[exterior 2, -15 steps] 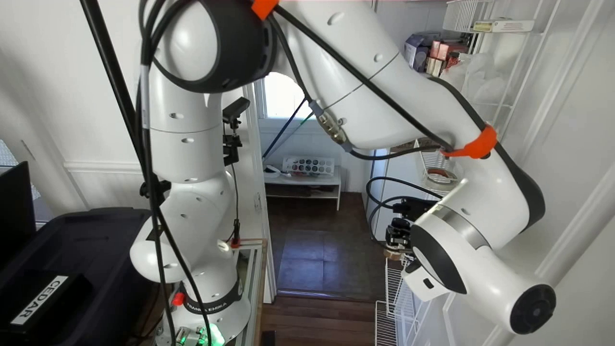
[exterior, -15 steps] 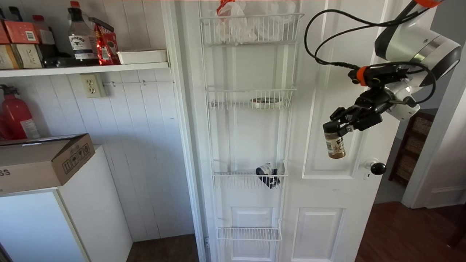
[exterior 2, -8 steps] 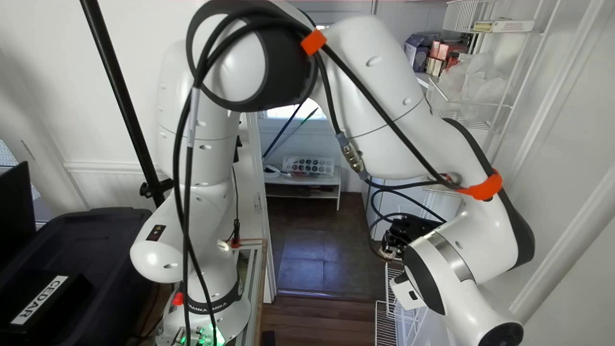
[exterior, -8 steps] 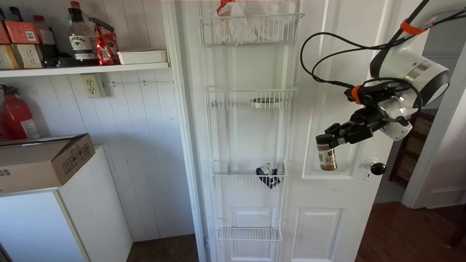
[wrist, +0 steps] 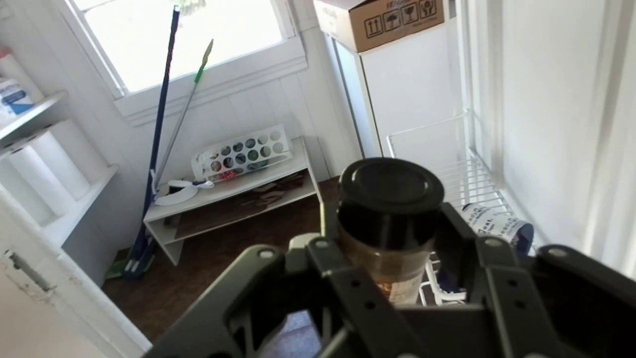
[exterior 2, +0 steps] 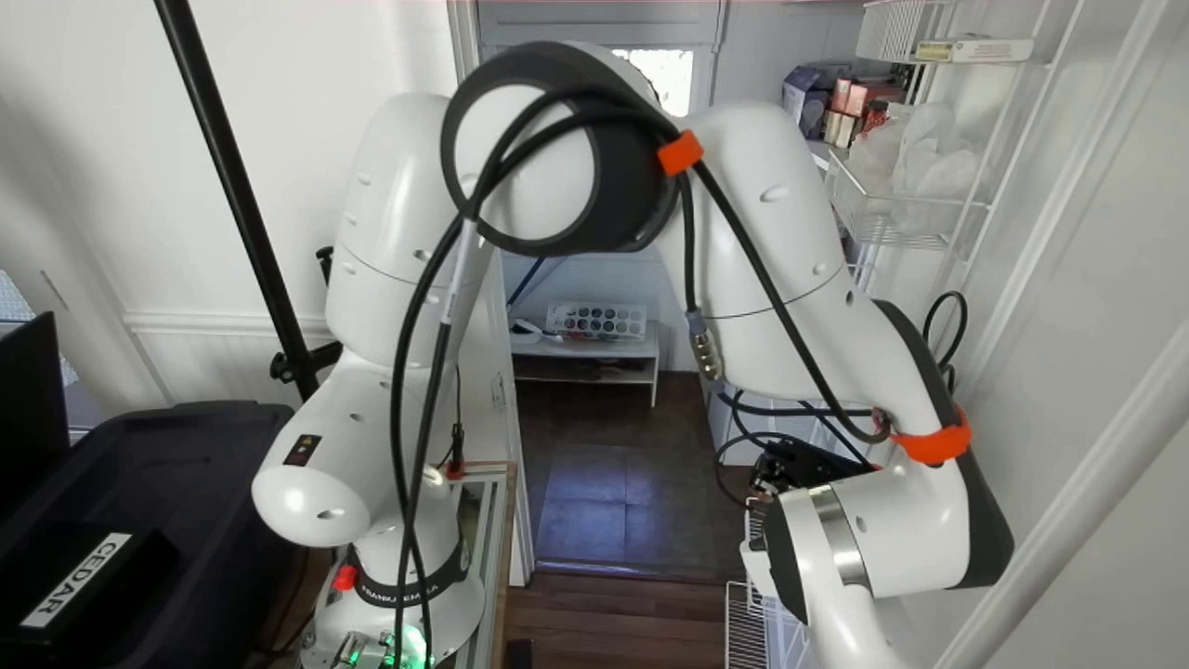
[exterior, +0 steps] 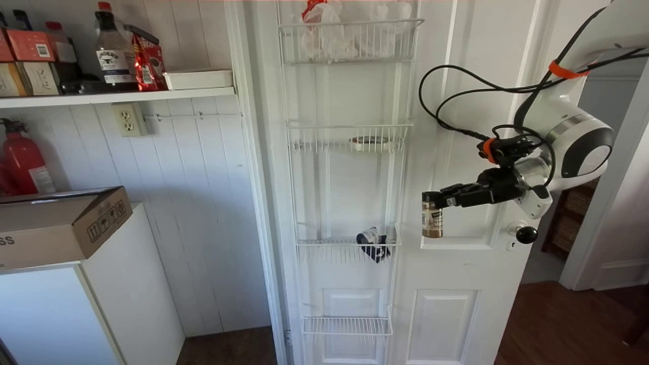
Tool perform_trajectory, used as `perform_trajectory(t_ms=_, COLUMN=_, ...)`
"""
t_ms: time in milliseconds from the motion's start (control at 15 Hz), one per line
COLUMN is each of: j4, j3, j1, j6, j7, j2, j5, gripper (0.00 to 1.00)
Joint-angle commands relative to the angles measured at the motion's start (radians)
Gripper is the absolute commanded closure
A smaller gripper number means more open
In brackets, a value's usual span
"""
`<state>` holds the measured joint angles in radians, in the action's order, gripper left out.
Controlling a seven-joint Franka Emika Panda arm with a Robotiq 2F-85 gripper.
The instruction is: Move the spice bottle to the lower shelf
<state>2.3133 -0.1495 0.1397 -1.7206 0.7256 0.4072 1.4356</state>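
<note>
Amber and black, the spice bottle (exterior: 432,221) hangs pretty much upright from our claw (exterior: 439,199), which is closed down to the bottle's width and gripping it near the top. We're holding it mid-air in front of the door (exterior: 436,271), apart from the lower shelf (exterior: 327,243), where a navy-and-white container (exterior: 369,236) lies.

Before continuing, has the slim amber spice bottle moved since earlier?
Yes: in an exterior view, the bottle shifted left and down relative to the round black doorknob.
</note>
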Motion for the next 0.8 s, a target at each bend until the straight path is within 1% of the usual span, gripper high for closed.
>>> perform_trajectory(t_ms=0, j4=0.011, j3=0.016, j1=-0.014, j6=-0.018, j7=-0.048, j2=0.037, j5=0.134, gripper=0.75)
perform_trajectory(t_ms=200, j4=0.014, j3=0.031, j1=-0.027, j6=-0.034, j7=-0.090, j2=0.067, j5=0.233, gripper=0.75)
perform_trajectory(t_ms=333, j4=0.010, j3=0.043, j1=-0.032, j6=-0.025, j7=-0.142, j2=0.090, j5=0.287, gripper=0.75)
perform_trajectory(t_ms=467, j4=0.006, j3=0.056, j1=-0.034, j6=-0.004, j7=-0.200, j2=0.112, j5=0.332, gripper=0.75)
perform_trajectory(t_ms=733, j4=0.000, j3=0.074, j1=-0.044, j6=0.000, j7=-0.310, j2=0.145, j5=0.390, gripper=0.75)
